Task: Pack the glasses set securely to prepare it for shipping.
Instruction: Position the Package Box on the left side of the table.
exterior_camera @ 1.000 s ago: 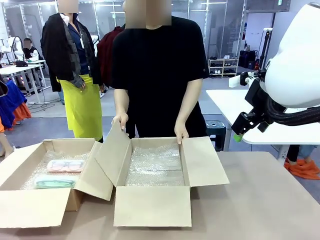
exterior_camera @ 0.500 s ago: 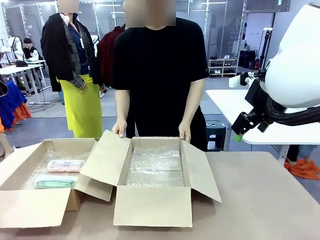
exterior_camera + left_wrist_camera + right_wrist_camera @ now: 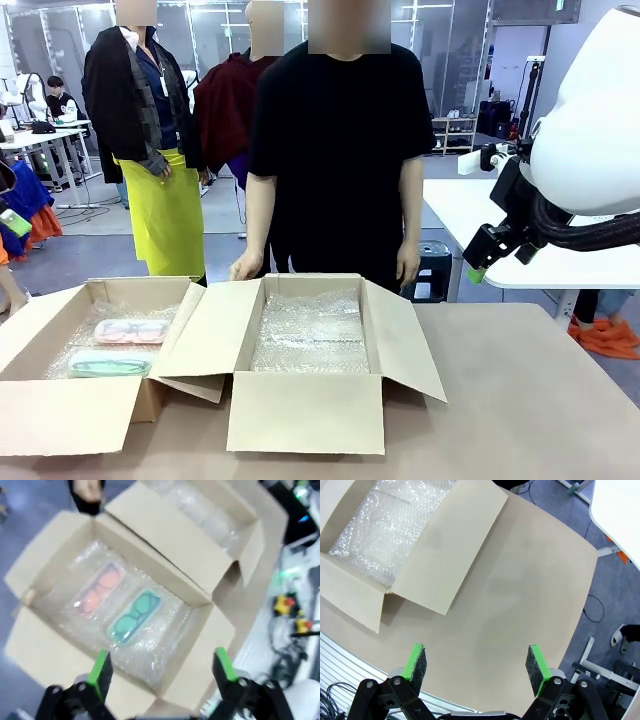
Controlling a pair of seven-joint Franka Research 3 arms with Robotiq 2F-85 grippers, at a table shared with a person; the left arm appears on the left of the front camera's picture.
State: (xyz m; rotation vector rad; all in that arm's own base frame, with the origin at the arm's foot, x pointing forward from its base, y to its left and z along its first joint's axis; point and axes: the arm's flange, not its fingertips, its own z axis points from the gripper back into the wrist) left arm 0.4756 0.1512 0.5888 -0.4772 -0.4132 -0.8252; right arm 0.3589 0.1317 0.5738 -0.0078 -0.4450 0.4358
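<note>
The pale pink case (image 3: 131, 330) and the mint green case (image 3: 110, 364) were seen lying side by side on bubble wrap inside the left cardboard box (image 3: 60, 405), the green one nearer the robot. A second open box (image 3: 305, 410) stood touching it on the right. The left gripper (image 3: 162, 672) was held released above the left box; the right gripper (image 3: 476, 667) was spread wide, holding nothing, over bare table (image 3: 520, 605) beyond the second box.
</note>
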